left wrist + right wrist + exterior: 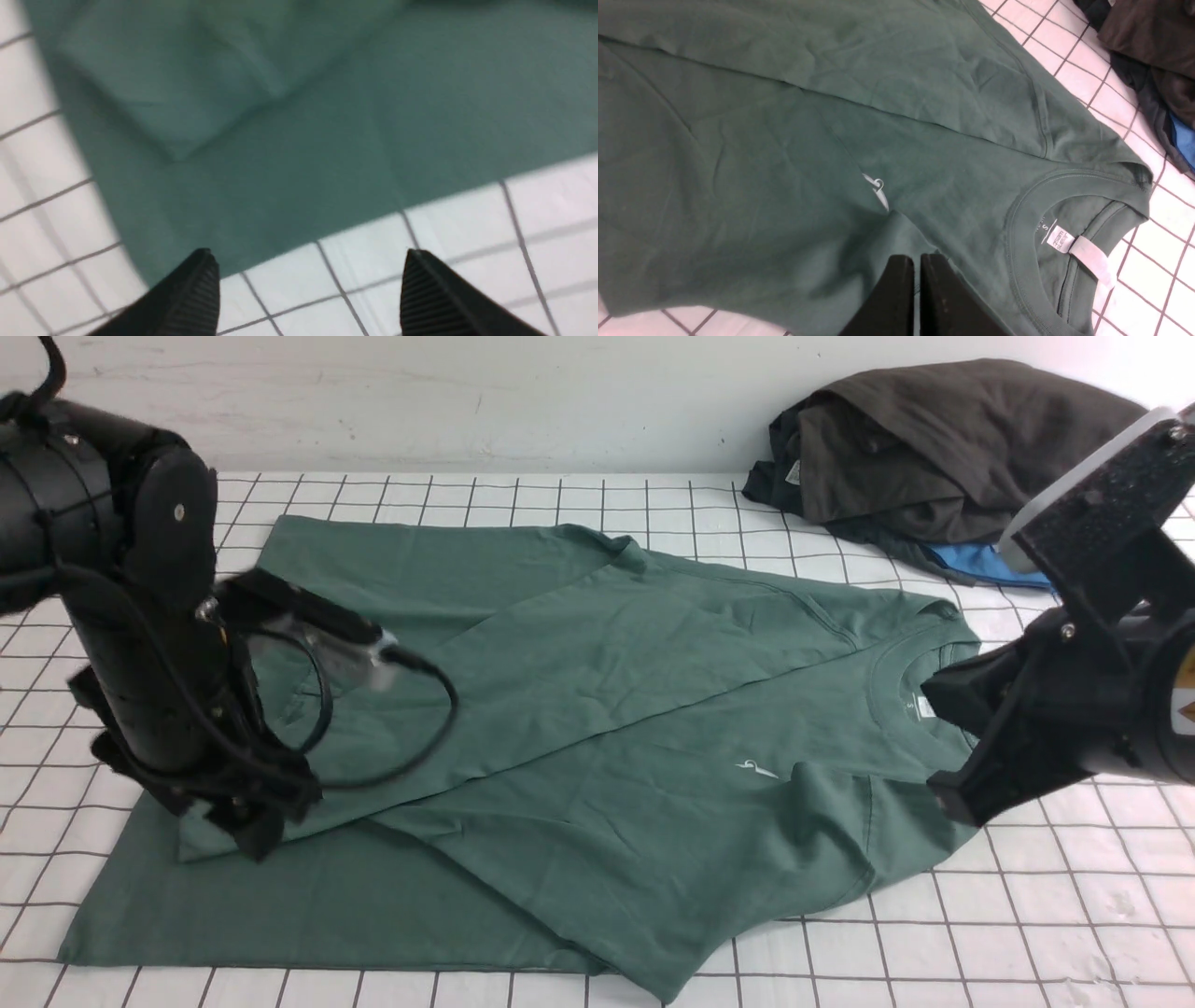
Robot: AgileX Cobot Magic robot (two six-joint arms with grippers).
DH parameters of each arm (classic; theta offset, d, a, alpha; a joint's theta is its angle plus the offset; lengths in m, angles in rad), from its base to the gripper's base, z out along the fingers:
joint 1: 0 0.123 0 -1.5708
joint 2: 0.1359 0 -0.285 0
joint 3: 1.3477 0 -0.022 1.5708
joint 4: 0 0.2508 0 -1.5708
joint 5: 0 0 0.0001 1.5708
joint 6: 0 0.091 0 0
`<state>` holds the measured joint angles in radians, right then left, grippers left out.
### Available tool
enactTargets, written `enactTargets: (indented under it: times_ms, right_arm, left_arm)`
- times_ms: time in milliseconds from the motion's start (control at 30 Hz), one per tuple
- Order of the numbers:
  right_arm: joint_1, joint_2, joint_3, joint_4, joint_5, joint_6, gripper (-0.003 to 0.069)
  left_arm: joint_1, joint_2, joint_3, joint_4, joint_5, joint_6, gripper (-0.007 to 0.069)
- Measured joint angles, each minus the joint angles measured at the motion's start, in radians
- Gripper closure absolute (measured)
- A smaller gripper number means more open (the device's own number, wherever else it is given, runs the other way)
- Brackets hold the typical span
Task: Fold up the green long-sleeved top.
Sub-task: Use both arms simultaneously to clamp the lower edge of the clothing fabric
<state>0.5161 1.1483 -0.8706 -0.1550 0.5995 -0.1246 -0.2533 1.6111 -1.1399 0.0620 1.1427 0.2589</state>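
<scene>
The green long-sleeved top (607, 709) lies flat on the gridded table, its collar and white neck label (924, 707) toward the right. One sleeve is folded slantwise across the body, and its end lies beside my left gripper (247, 826). In the left wrist view that gripper (308, 261) is open and empty, over the top's (299, 163) edge and bare table. My right gripper (943, 784) hovers by the collar. In the right wrist view it (917, 259) is shut above the top (784, 116), near the white logo (877, 186), with nothing visibly pinched.
A dark brown-grey bundle of clothing (934, 439) sits at the back right with a bright blue garment (980, 565) under it, close to the right arm. The white gridded table (1027, 915) runs back to a wall. The left arm's cable loops over the top.
</scene>
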Motion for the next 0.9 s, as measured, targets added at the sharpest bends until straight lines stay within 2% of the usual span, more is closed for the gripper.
enactTargets:
  times_ms: [100, 133, 233, 267, 300, 367, 500, 700, 900]
  right_arm:
    - [0.000, 0.000, 0.000, 0.123, 0.041, -0.164, 0.0670]
    - [0.000, 0.000, 0.000, 0.198, 0.055, -0.254, 0.0672]
    - [0.000, 0.000, 0.000, 0.342, 0.079, -0.415, 0.0673]
    - [0.000, 0.000, 0.000, 0.351, 0.079, -0.425, 0.0673]
    - [0.000, 0.000, 0.000, 0.405, 0.088, -0.496, 0.0673]
    - [0.000, -0.001, 0.000, 0.465, 0.095, -0.559, 0.0673]
    - [0.000, -0.001, 0.000, 0.505, 0.096, -0.604, 0.0673]
    - [0.000, -0.001, 0.000, 0.509, 0.097, -0.611, 0.0673]
    - [0.000, -0.001, 0.000, 0.509, 0.097, -0.611, 0.0673]
  left_arm:
    - [-0.045, -0.022, 0.158, 0.019, -0.078, 0.262, 0.0164]
    - [-0.051, -0.022, 0.225, 0.077, -0.127, 0.345, 0.0168]
    - [-0.051, -0.019, 0.320, 0.209, -0.231, 0.454, 0.0170]
    - [-0.051, -0.019, 0.325, 0.219, -0.238, 0.458, 0.0170]
    - [-0.051, -0.016, 0.355, 0.294, -0.290, 0.461, 0.0170]
    - [-0.051, -0.008, 0.370, 0.356, -0.340, 0.426, 0.0170]
    - [-0.042, 0.010, 0.372, 0.425, -0.400, 0.335, 0.0170]
    - [0.024, 0.035, 0.372, 0.421, -0.421, 0.298, 0.0170]
    - [0.067, 0.056, 0.370, 0.349, -0.421, 0.378, 0.0170]
